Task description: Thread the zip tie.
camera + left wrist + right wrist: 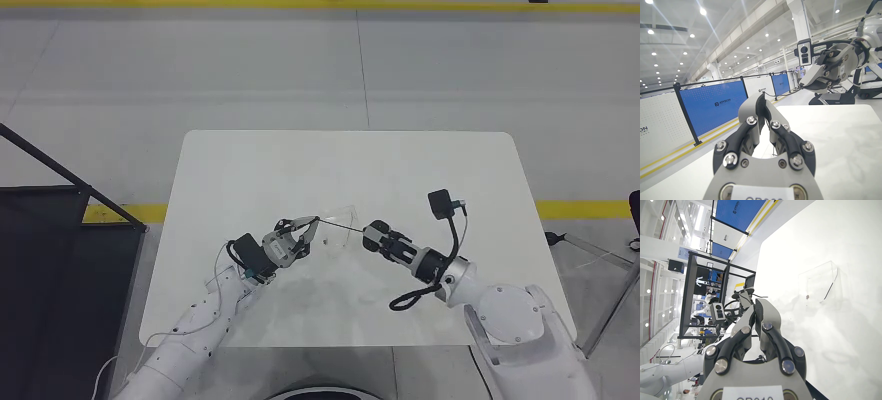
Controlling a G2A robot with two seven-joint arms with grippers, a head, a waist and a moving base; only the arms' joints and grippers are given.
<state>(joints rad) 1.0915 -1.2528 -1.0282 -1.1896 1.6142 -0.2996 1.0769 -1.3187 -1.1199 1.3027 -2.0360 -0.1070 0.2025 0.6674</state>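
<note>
The zip tie is a thin black strand held in the air above the table, stretched between the two grippers. One end is in the left gripper and the other in the right gripper. The two grippers point at each other and are near but not touching.

Both pairs of fingers are pressed together on the strand. In the left wrist view it comes out of the closed tips and runs across to the right gripper's tips. A short piece also hangs below the pads. How much of it lies between the pads is hidden. The head and tail of the tie are too thin to tell apart, so whether one end has entered the other cannot be made out.

In the right wrist view a short curved length shows just beyond the right gripper's closed tips, leading toward the left gripper. The part inside the fingers is covered.

From above, a clear box stands on the table beneath the strand, and its walls are hard to see against the white top. The right wrist view shows its outline better, along with what looks like another black strip leaning inside it.
</note>
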